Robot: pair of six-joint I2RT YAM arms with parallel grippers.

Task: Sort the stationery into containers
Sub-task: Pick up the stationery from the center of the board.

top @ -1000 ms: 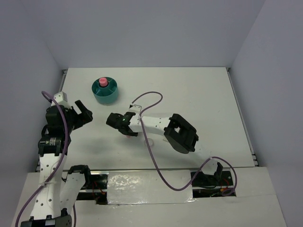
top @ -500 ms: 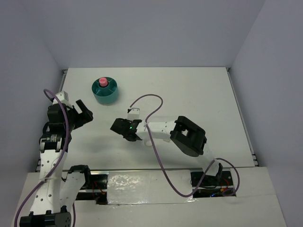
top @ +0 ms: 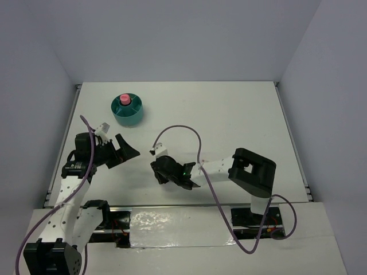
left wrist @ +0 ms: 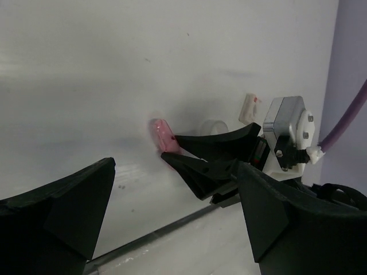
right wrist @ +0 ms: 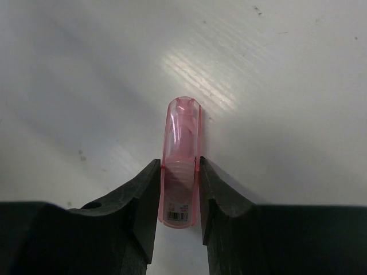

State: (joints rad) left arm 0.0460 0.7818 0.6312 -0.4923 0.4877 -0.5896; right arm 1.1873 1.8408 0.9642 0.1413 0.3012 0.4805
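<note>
A pink stubby stick point(right wrist: 181, 160) with a clear pink cap sits between the pads of my right gripper point(right wrist: 180, 172), which is shut on it, low at the table surface. In the top view that gripper point(top: 163, 172) is near the front middle and hides the stick. The left wrist view shows the stick point(left wrist: 160, 133) with the right gripper's fingers point(left wrist: 200, 154) round it and a clear-white tape ring point(left wrist: 213, 126) just behind. My left gripper point(top: 127, 150) is open and empty, left of the stick. The teal organiser point(top: 131, 117) stands far left with a pink item point(top: 124, 99) in its central well.
A small white piece with red marks point(left wrist: 249, 107) lies beyond the tape ring. The right arm's purple cable point(top: 178, 130) loops over the table's middle. The table's near edge point(left wrist: 172, 226) runs just in front of both grippers.
My right arm has drawn back toward the near edge and its jaws have closed on the pink stick. My left arm has swung right, toward the right gripper, still open.
</note>
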